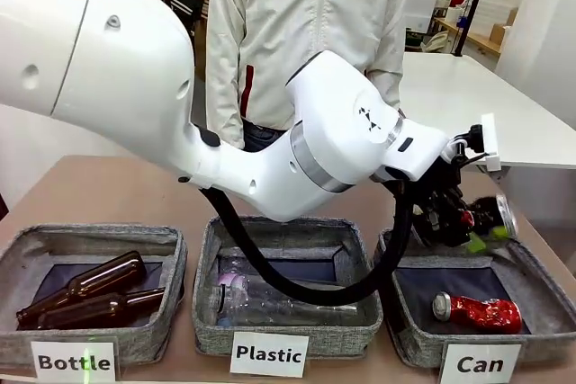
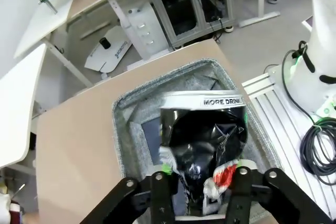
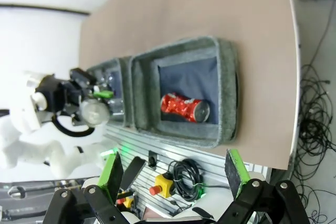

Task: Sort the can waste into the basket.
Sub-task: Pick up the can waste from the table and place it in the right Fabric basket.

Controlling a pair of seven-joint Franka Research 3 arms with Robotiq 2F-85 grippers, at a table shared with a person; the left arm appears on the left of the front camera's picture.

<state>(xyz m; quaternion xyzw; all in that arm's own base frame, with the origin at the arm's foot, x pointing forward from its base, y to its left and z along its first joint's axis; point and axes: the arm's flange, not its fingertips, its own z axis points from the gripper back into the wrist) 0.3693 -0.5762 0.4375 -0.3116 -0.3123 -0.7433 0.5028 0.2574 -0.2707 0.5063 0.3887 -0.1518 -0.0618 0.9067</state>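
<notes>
A black can [image 1: 493, 215] with white and blue print hangs tilted in the air over the grey basket [image 1: 423, 348] labelled "Can". My left gripper [image 1: 481, 231], reaching across from the left, is shut on it. In the left wrist view the black can [image 2: 202, 140] sits between the green pads [image 2: 167, 169], above the basket [image 2: 123, 124]. A crumpled red can [image 1: 477, 312] lies on the basket's dark lining. My right gripper [image 3: 173, 174] stands open and empty, high up and off to the right of the basket [image 3: 228, 93] and the red can [image 3: 184, 106].
A basket labelled "Plastic" [image 1: 209, 312] in the middle holds a clear bottle [image 1: 270, 299]. A basket labelled "Bottle" [image 1: 171, 294] on the left holds brown glass bottles [image 1: 85, 290]. A person in a pale jacket [image 1: 306, 24] stands at the far side.
</notes>
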